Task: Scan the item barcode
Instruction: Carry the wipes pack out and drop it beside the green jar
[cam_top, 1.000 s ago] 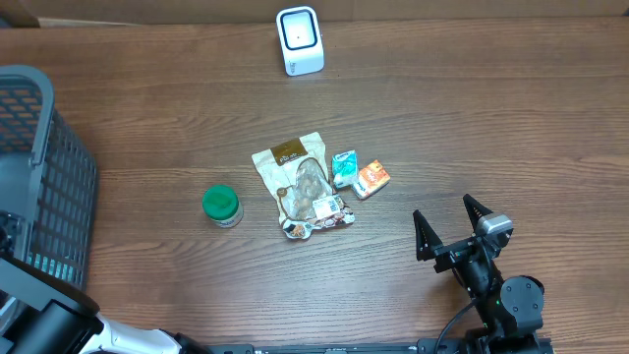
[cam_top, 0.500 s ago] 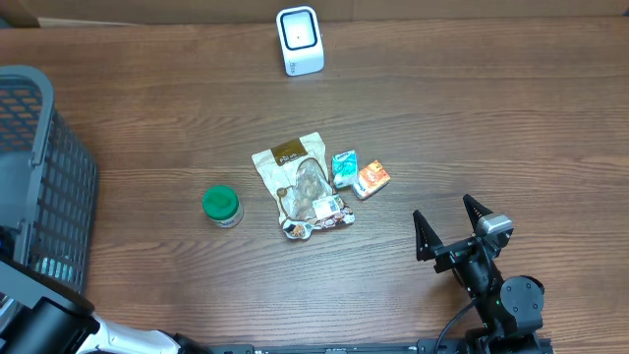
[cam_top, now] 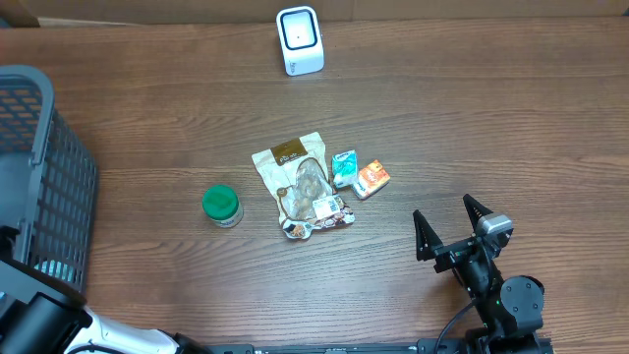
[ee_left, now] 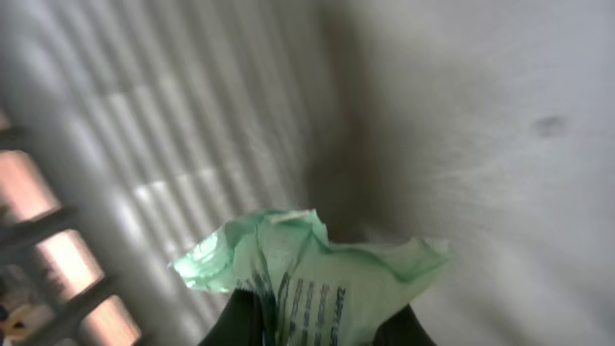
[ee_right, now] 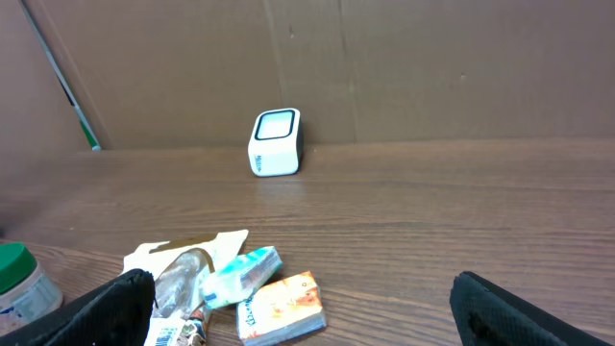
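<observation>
Left pincer (ee_left: 319,327) clamped on green packet (ee_left: 312,258), inside basket (cam_top: 44,103)

No text can be read with certainty. Dark printed lines are seen on the green packet (ee_left: 312,279), but they are blurred. The print on the brown pouch (cam_top: 298,177) and the orange packet (cam_top: 371,178) is too small to be read

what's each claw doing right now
Left claw: closed on a green packet.
Right claw: open, holding nothing.
</observation>
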Tool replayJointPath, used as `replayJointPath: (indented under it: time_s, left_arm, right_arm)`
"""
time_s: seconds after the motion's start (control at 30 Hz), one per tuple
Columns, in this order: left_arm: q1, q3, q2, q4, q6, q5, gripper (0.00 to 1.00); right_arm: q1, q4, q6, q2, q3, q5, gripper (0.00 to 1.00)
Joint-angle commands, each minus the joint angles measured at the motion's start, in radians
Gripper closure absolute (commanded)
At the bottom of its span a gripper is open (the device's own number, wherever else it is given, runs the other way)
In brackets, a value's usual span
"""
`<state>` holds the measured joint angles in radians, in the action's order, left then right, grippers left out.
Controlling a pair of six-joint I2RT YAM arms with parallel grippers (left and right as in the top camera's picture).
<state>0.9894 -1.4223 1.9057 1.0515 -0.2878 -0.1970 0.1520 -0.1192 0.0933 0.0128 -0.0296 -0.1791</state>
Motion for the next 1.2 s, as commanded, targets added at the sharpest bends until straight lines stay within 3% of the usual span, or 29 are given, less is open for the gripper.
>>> replayJointPath:
  time_s: [0.0, 0.17, 0.3, 0.47, 0.57, 0.67, 1.0, 1.17]
  left_arm:
    - [0.003, -0.261, -0.008, 0.14, -0.003, 0.011, 0.96]
    - [-0.003, -0.586, -0.01, 0.354, -0.061, 0.049, 0.96]
    - [-0.029, -0.846, -0.01, 0.441, -0.079, 0.295, 0.96]
    - [-0.1, -1.054, -0.018, 0.489, -0.113, 0.705, 0.96]
    - [-0.198, -1.104, -0.021, 0.523, -0.112, 0.804, 0.96]
    - [-0.339, -1.107, -0.023, 0.561, -0.063, 0.766, 0.96]
    - [-0.93, -0.985, -0.012, 0.534, -0.049, 0.237, 0.96]
    - [-1.131, -0.841, -0.002, 0.47, -0.06, 0.132, 0.96]
  right_arm:
    - [0.006, 0.005, -0.004, -0.01, -0.001, -0.002, 0.0]
    - [0.006, 0.005, -0.004, -0.01, -0.001, -0.002, 0.0]
    - [0.006, 0.005, -0.004, -0.01, -0.001, -0.002, 0.0]
    - [0.006, 0.005, -0.004, -0.01, -0.001, -0.002, 0.0]
    - [0.006, 0.005, -0.004, -0.01, -0.001, -0.002, 0.0]
    - [0.006, 0.005, -0.004, -0.01, -0.001, -0.002, 0.0]
    - [0.006, 0.005, -0.004, -0.01, -0.001, -0.002, 0.0]
    - [0.006, 0.005, -0.004, -0.01, -0.001, -0.002, 0.0]
